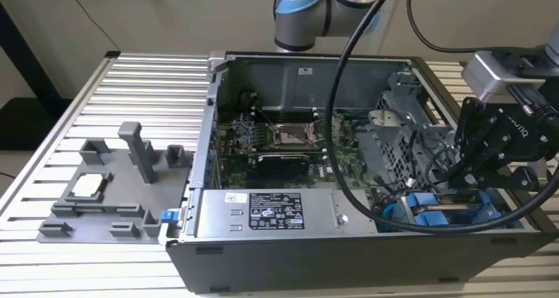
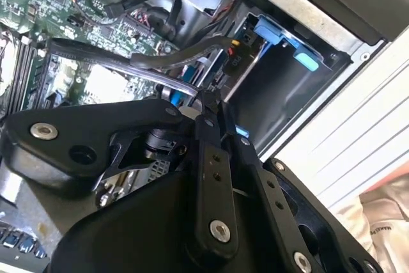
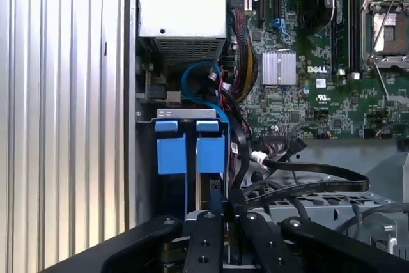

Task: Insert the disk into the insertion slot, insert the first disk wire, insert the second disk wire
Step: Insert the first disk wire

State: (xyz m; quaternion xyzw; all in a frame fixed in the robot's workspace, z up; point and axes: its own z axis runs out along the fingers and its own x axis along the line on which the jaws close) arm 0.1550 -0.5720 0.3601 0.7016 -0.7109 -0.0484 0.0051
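Note:
The disk sits in the insertion slot [image 3: 192, 114] at the case's corner, with its blue carrier [image 3: 211, 153] beside a second blue carrier [image 3: 171, 153]. In the exterior view the carriers [image 1: 428, 211] lie low at the exterior view's right. My gripper [image 3: 222, 214] hangs just above them, fingers [image 2: 206, 116] shut on the end of a flat black disk wire [image 3: 307, 187]. That wire [image 2: 115, 55] trails off over the motherboard. The connector between the fingertips is mostly hidden. From outside, the gripper [image 1: 460, 175] reaches down into the case over the bay.
The green motherboard [image 1: 279, 137] fills the middle of the open case. A grey power-supply box [image 1: 271, 213] lies along its front. A perforated metal cage [image 1: 397, 131] stands behind the bay. Blue and black cables [image 3: 201, 78] loop beside the carriers. A grey fixture [image 1: 105, 186] sits on the ribbed table.

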